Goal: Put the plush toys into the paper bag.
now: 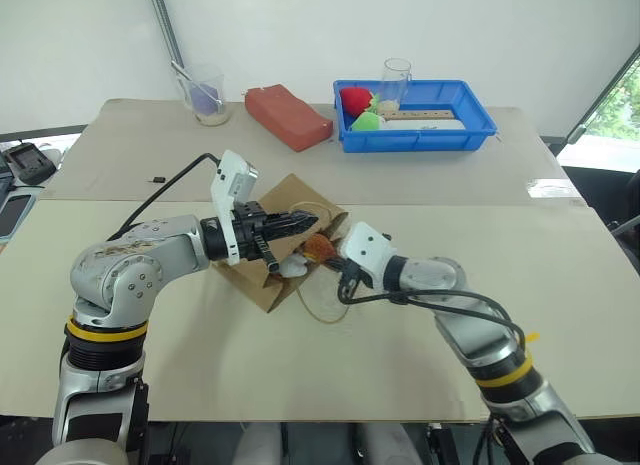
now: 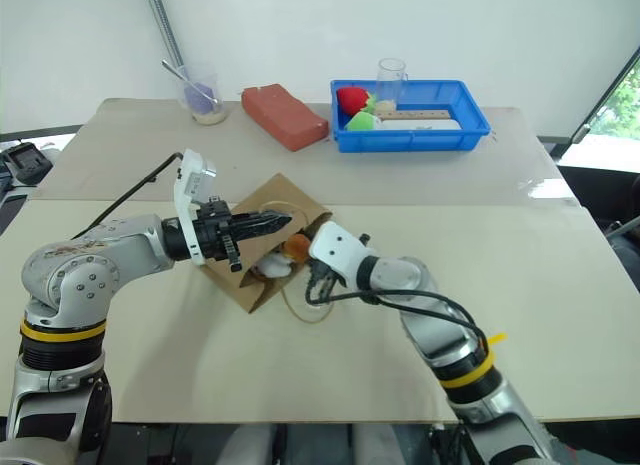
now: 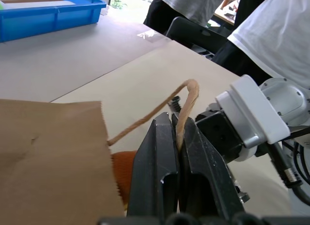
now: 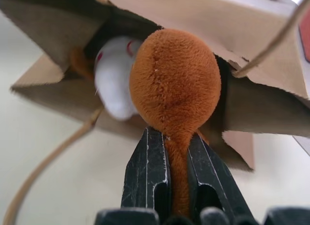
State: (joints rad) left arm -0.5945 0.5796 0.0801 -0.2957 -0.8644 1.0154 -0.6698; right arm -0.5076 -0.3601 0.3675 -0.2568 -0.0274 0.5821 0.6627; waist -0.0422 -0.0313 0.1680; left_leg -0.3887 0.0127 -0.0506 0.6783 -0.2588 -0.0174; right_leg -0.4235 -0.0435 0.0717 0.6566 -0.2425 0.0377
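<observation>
Plush toys: white one (image 4: 114, 84) lies inside the mouth of the paper bag (image 1: 262, 282); reddish-brown one (image 4: 175, 84) sits at the opening, touching the white one. Bag lies on its side on the tabletop (image 1: 420, 365), mouth toward the right arm. Left gripper (image 3: 178, 138): fingers pinched tight on a twisted-paper handle (image 3: 186, 97), holding the upper edge raised. Right gripper (image 4: 175, 159): fingers clamped on a limb of the brown toy. Red brick-shaped block (image 1: 288, 116) and blue tray (image 1: 415, 137) side by side at the far side.

Silver-grey arms with yellow bands, black cables looping off white wrist blocks; each end effector, left (image 1: 300, 224) and right (image 4: 167, 174), has black fingers.
</observation>
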